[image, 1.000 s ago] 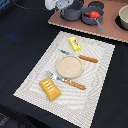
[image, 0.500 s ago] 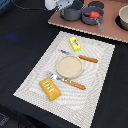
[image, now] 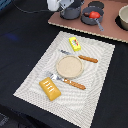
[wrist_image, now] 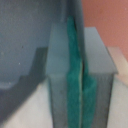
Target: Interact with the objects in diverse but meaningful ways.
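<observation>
Apparently little is done: the pincer (image: 64, 6) sits at the pot (image: 71, 10), its pads pressed together in the wrist view, seemingly holding the pot's thin rim; the tomato (image: 92, 15) lies just beside it, while box (image: 74, 43), block (image: 50, 88) and sausage (image: 88, 59) lie well apart, seemingly untouched

The pincer (image: 64, 5) hangs at the far edge, its fingers (wrist_image: 80, 85) pressed together.

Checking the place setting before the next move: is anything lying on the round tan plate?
No. In the exterior view the round tan plate shows a bare surface, with the fork and knife lying beside it on the placemat.
</observation>
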{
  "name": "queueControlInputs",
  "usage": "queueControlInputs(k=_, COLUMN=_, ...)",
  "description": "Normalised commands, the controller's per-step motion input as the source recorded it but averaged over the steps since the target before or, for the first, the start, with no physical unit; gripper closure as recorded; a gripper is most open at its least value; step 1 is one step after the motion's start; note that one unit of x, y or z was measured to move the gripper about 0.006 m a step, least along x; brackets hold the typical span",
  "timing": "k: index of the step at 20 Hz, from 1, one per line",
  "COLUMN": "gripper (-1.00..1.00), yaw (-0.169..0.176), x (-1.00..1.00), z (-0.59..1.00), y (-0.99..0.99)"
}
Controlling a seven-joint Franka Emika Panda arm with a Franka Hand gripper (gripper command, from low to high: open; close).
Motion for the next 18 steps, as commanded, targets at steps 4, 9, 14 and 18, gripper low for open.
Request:
queueControlInputs(k=4, gripper=1.0, yaw=0.0, x=0.02, z=1.0, y=-0.5)
queueControlInputs(k=9, gripper=1.0, yaw=0.0, x=0.04, z=1.0, y=-0.54)
queueControlInputs(k=14, gripper=1.0, yaw=0.015, x=-0.03, z=0.94, y=-0.7)
queueControlInputs(k=18, gripper=1.0, yaw=0.005, x=-0.22, z=0.65, y=-0.78)
